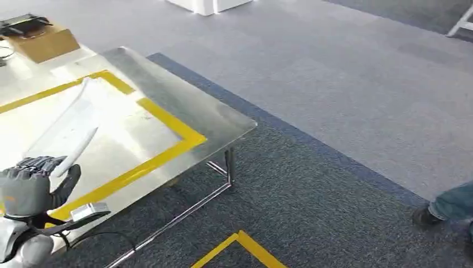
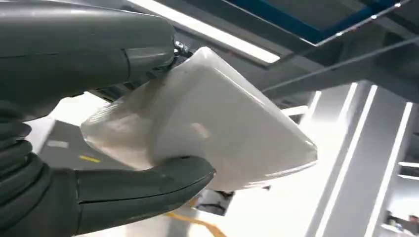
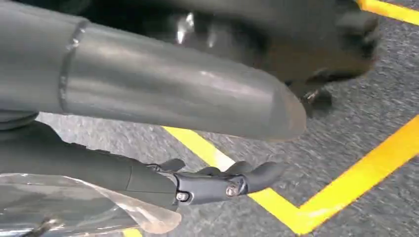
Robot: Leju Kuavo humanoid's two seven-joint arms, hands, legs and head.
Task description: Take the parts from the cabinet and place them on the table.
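Although the steel tabletop (image 1: 184, 111) with its yellow tape border (image 1: 167, 125) spreads out just ahead of my left robot hand (image 1: 28, 187), the part has not yet landed on it. That robot hand grasps a white part (image 1: 75, 151), long and smooth, thumb below and fingers above, as the left wrist view shows (image 2: 207, 123). The part rises out of my grip and over the taped area, so I judge the fetching from the cabinet done for this piece and the setting down left to do. My right robot hand (image 3: 217, 182) hangs over grey carpet and yellow floor tape (image 3: 346, 187), fingers loosely extended and grasping nothing. Beyond my left robot hand, past the tabletop's far corner, sits a cardboard box (image 1: 42, 42).
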